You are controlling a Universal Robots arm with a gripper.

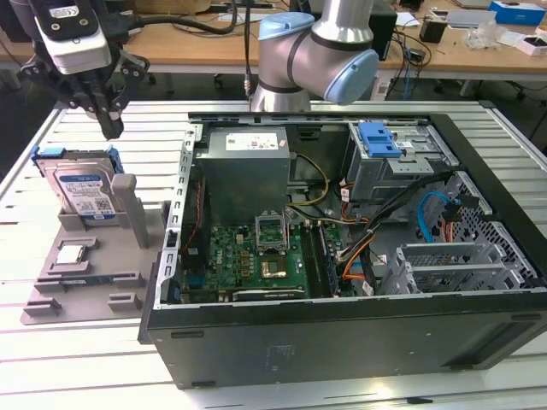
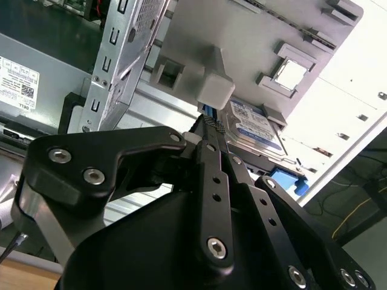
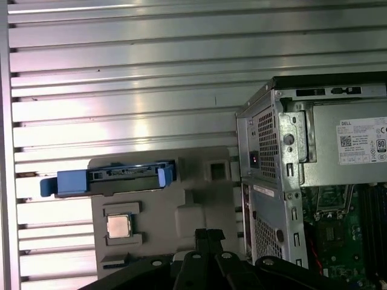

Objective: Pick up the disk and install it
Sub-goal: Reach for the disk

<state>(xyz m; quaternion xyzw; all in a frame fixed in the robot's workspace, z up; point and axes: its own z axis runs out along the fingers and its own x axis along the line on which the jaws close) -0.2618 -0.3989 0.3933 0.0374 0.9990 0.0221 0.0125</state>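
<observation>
The disk (image 1: 84,192) is a silver drive with a white-and-blue label and a blue rail frame. It stands on edge in a slot of the grey holder (image 1: 94,286) at the exterior view's left. My gripper (image 1: 111,128) hangs above and slightly behind the disk, apart from it, with its black fingers shut together on nothing. In the first wrist view the disk (image 3: 124,175) shows edge-on beyond my gripper (image 3: 208,232). The second wrist view has the disk's label (image 2: 254,127) just past my gripper (image 2: 210,124).
The open computer case (image 1: 479,337) lies at the exterior view's right, with its motherboard (image 1: 256,256) and a metal drive cage (image 1: 389,175) topped by a blue bracket (image 1: 380,138). A small square chip (image 1: 73,254) sits on the holder. A tall grey post (image 1: 128,205) stands beside the disk.
</observation>
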